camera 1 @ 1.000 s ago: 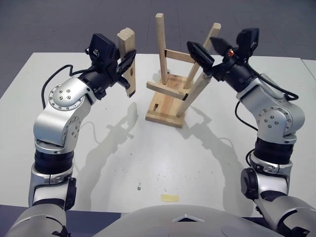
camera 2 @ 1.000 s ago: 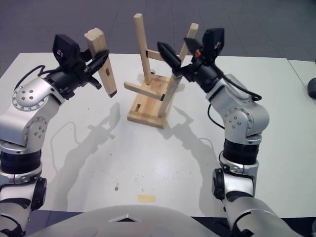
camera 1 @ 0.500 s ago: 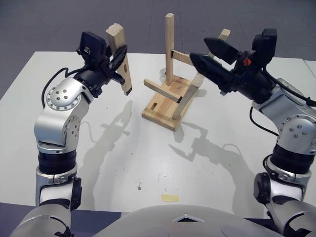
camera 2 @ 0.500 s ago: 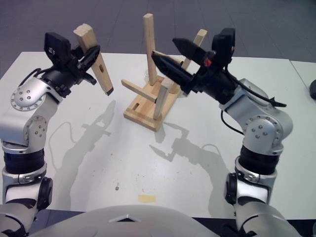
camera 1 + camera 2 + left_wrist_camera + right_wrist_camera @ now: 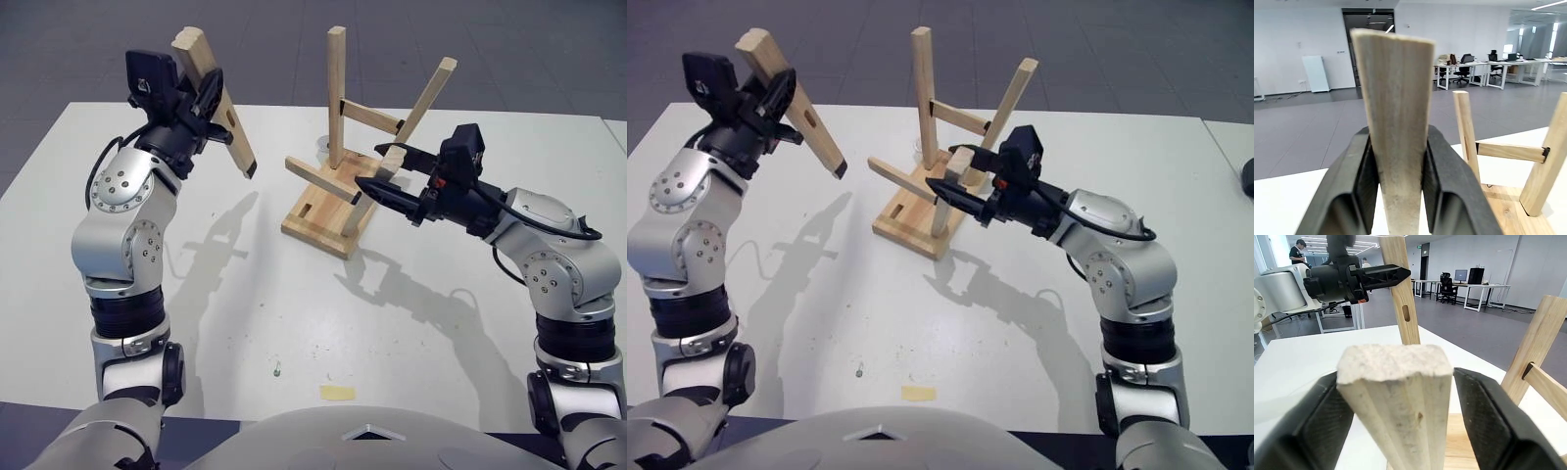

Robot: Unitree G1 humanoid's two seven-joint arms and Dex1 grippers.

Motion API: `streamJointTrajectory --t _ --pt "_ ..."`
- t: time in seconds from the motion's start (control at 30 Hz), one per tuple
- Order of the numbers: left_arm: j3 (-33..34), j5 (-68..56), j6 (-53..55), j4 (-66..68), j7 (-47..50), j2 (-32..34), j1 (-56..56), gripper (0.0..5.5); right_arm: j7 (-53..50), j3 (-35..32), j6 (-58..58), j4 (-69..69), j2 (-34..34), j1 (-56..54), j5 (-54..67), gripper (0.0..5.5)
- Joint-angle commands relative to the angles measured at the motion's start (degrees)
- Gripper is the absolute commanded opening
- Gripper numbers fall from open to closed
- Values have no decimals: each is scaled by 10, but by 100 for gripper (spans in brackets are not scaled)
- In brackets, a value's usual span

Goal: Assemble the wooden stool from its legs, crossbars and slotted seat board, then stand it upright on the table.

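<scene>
The slotted seat board [image 5: 313, 221] lies flat on the white table [image 5: 441, 333]. Two legs [image 5: 336, 98] [image 5: 427, 96] rise from its far side, joined by a crossbar [image 5: 370, 116]. A third leg [image 5: 353, 213] leans out of the board toward my right arm, with a low crossbar [image 5: 313, 176] on it. My right gripper [image 5: 377, 166] is shut on that leg's upper end [image 5: 1396, 382]. High over the table's left side, my left gripper [image 5: 201, 98] is shut on a loose slotted leg [image 5: 223, 113], tilted, which fills the space between its pads [image 5: 1396, 98].
A small screw [image 5: 277, 369] and a strip of yellow tape [image 5: 337, 393] lie near the table's front edge. A dark object [image 5: 1246, 172] sits past the right edge. Bare table surface spreads in front of the stool.
My right gripper let go of the leaning leg and rose open, then came down lower and closed on the third leg's end. The left arm lifted its leg up and back to the left.
</scene>
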Motion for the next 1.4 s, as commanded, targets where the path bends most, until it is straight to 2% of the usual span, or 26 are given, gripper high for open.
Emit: streamJointTrajectory --t 0.03,0.13,0.4,0.7,0.97,1.2,1.4 --pt "25 -39 31 -9 22 -42 9 102 -9 -1 -10 -4 13 4 -2 256" --pt "46 -72 50 -11 34 -61 -4 102 -11 1 -9 -3 18 7 -2 216" --pt "44 -105 111 -17 43 -64 6 102 -16 8 -16 1 24 17 -8 216" --pt "93 -179 133 -9 68 -101 -17 102 -23 18 -22 -1 31 29 -11 216" --pt "16 -143 127 4 20 -67 15 102 -31 29 -25 -9 32 31 -14 215" --pt "23 -107 93 27 10 -39 8 102 -36 29 -29 -8 37 34 -15 215" --pt "-11 -83 70 36 -7 -42 24 102 -38 34 -33 -2 43 33 -20 215"
